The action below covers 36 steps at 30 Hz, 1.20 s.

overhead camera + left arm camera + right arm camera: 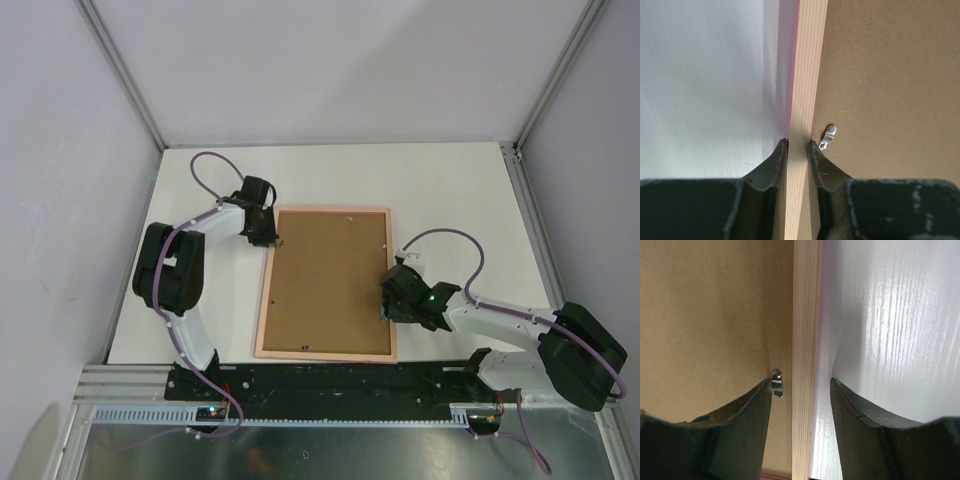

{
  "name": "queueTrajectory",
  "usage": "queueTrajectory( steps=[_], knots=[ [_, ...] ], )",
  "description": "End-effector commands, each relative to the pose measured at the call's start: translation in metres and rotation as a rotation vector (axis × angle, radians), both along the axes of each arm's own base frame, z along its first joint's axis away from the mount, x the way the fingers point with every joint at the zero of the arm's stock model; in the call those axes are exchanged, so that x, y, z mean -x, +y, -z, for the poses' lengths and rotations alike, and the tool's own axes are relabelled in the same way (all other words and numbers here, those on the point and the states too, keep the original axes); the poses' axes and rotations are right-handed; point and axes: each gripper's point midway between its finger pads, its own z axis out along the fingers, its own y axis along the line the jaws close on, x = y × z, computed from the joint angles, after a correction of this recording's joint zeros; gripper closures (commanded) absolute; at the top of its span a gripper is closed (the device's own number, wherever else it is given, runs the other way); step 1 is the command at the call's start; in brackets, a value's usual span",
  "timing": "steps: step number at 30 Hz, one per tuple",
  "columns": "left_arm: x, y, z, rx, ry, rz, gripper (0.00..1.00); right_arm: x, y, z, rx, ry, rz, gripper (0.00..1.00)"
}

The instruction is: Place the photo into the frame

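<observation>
The frame [265, 300], pale wood with a pink edge, lies face down on the white table, and a brown backing board [325, 285] fills it. The photo is hidden. My left gripper [270, 240] is shut on the frame's left rail [807, 75], one finger on each side of it [797, 144], next to a small metal clip [828, 136]. My right gripper [388, 295] straddles the right rail [805, 315]. It is open [800, 382], with a gap on both sides of the wood. Its inner fingertip is beside another clip [776, 382].
White table [450, 190] surrounds the frame, with walls and metal posts at the back and sides. The arms' base rail [330, 380] runs just below the frame's near edge. Backing board [890, 75] [705, 315] fills the inner side of both wrist views.
</observation>
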Motion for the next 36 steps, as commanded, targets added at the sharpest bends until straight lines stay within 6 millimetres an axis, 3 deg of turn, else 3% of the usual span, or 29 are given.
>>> queueTrajectory(
  steps=[1, 4, 13, 17, 21, 26, 28, 36],
  knots=[
    [-0.015, -0.004, -0.023, 0.036, -0.068, -0.052, 1.0, -0.006, -0.006, 0.004, 0.034, -0.015, 0.021, 0.47],
    [-0.017, -0.004, -0.023, 0.045, -0.068, -0.056, 1.0, -0.006, -0.01, 0.005, 0.056, -0.015, 0.016, 0.49],
    [-0.022, -0.001, -0.026, 0.073, -0.069, -0.067, 1.0, -0.007, -0.013, 0.007, 0.071, -0.013, 0.006, 0.81],
    [-0.023, -0.002, -0.026, 0.093, -0.065, -0.063, 1.0, -0.008, -0.012, 0.007, 0.066, -0.015, 0.004, 0.85],
    [-0.023, -0.004, -0.024, 0.109, -0.054, -0.055, 1.0, -0.01, -0.011, 0.004, 0.055, -0.013, 0.021, 0.74],
    [-0.019, -0.001, -0.017, 0.102, -0.045, -0.075, 1.0, -0.025, -0.011, -0.018, -0.001, -0.04, 0.086, 0.39],
    [-0.017, 0.003, -0.017, 0.091, -0.049, -0.095, 1.0, -0.039, -0.009, -0.027, -0.055, -0.055, 0.12, 0.32],
    [-0.021, 0.015, -0.017, 0.1, -0.072, -0.194, 1.0, -0.125, -0.009, -0.05, -0.136, -0.117, 0.236, 0.27]
  ],
)
